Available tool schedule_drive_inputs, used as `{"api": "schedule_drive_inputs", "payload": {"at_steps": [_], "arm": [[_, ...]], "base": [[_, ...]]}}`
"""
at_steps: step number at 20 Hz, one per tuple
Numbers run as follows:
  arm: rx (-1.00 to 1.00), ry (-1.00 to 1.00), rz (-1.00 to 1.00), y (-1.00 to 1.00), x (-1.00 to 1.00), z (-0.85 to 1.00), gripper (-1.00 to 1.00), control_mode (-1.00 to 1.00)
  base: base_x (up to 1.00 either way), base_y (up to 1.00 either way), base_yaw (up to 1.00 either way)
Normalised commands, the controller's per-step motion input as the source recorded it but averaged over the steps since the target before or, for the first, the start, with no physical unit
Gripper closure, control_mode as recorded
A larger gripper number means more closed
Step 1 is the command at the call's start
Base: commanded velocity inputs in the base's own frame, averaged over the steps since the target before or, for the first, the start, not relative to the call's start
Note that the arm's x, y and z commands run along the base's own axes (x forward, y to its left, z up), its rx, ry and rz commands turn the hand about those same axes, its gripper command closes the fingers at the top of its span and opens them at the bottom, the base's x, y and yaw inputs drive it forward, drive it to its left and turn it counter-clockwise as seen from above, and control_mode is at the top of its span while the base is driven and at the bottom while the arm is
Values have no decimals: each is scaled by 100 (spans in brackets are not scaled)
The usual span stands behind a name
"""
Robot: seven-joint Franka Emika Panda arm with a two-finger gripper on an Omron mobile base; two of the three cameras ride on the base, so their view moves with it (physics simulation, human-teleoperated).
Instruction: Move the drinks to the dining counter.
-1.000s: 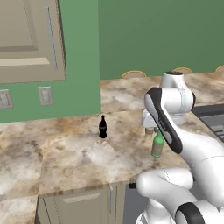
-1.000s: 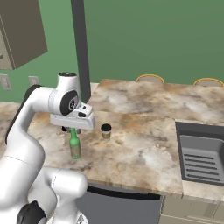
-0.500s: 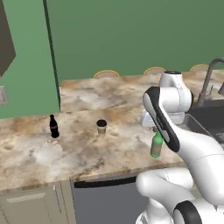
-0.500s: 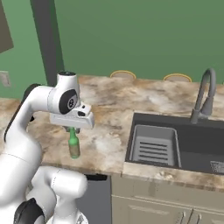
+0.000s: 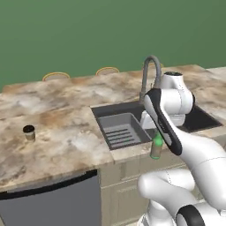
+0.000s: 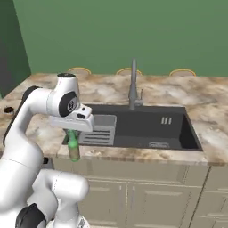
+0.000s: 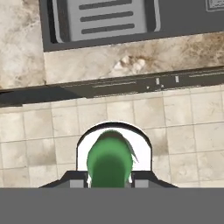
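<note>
With my base now driven along to the sink (image 5: 132, 115), my gripper (image 6: 71, 132) stays clamped on the green bottle (image 6: 73, 147) at frame centre-left, the paper cup (image 5: 29, 132) left behind far left.

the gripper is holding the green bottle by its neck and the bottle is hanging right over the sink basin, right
Not quite: the gripper does hold the green bottle by its neck, but the bottle hangs in front of the counter edge, over the floor, not over the sink; see the hand view.

Green bottle (image 5: 156, 147), tan-and-white marbled counter (image 5: 66, 132), plain green wall (image 5: 88, 35).
At centre a dark grey sink (image 5: 132, 126); at left a tan cup (image 5: 29, 132) with dark lid.
</note>
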Motion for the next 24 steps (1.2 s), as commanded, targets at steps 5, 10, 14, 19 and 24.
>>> {"api": "schedule_drive_inputs", "payload": {"at_steps": [5, 10, 14, 19, 24], "arm": [[0, 0, 0, 0, 0, 0, 100, 100], [0, 0, 0, 0, 0, 0, 100, 100], [0, 0, 0, 0, 0, 0, 100, 100], [0, 0, 0, 0, 0, 0, 100, 100], [0, 0, 0, 0, 0, 0, 100, 100]], "base": [[0, -100, -34], [28, -100, -3], [24, -100, 4], [16, -100, 16], [11, -100, 15]]}}
